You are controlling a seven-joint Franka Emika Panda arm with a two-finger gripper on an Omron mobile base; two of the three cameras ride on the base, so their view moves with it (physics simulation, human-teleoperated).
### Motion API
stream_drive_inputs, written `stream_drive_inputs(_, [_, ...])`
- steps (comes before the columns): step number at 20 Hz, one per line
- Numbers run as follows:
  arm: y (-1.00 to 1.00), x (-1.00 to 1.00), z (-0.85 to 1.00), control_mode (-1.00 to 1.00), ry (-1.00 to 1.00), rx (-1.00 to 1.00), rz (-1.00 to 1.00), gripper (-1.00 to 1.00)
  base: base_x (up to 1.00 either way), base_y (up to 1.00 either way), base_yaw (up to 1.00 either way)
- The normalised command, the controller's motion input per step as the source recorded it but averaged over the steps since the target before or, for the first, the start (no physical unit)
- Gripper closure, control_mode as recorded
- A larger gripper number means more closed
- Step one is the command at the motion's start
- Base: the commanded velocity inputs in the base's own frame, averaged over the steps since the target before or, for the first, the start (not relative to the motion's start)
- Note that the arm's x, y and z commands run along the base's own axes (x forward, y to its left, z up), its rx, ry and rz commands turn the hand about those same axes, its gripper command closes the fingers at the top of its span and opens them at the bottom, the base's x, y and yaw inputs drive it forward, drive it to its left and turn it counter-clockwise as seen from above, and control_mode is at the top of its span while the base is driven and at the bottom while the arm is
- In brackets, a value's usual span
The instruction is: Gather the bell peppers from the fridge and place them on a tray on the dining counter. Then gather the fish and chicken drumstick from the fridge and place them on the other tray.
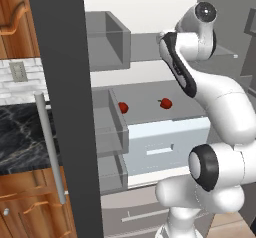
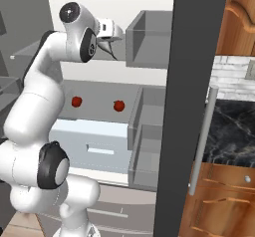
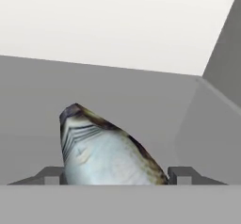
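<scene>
A grey-white fish point(image 3: 101, 150) with a dark back lies on the fridge's upper shelf point(image 3: 141, 91), its head pointing away from the hand. My gripper point(image 3: 115, 173) straddles it, and the fingertips point(image 3: 181, 173) press against both of its sides. In the right base view the gripper point(image 2: 113, 44) reaches into the top shelf space. Two red bell peppers point(image 1: 123, 107) point(image 1: 166, 103) sit on the shelf below, the same two peppers point(image 2: 76, 101) point(image 2: 118, 105) showing from the other side. The chicken drumstick and the trays are out of view.
The dark fridge door point(image 1: 62, 82) stands open with its metal handle point(image 1: 50, 147). Grey door bins point(image 1: 107, 37) point(image 2: 149, 37) flank the shelves. A white drawer point(image 1: 165, 147) sits under the pepper shelf. A black marble counter point(image 1: 20, 137) and wood cabinets lie beyond the door.
</scene>
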Motion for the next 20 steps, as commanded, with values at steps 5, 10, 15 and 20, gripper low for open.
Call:
stream_drive_inputs(5, [0.30, -0.65, 0.13, -1.00, 0.03, 0.00, 0.14, 1.00, 0.00, 0.00, 0.00])
stream_drive_inputs(10, [0.40, -0.73, 0.40, -1.00, 0.12, 0.00, 0.01, 1.00, 0.00, 0.00, 0.00])
stream_drive_inputs(15, [0.15, -0.61, 0.12, -1.00, 0.12, -0.01, 0.00, 1.00, 0.00, 0.00, 0.00])
stream_drive_inputs(20, [0.00, -0.49, -0.31, -1.00, 0.00, -0.06, 0.00, 1.00, 0.00, 0.00, 0.00])
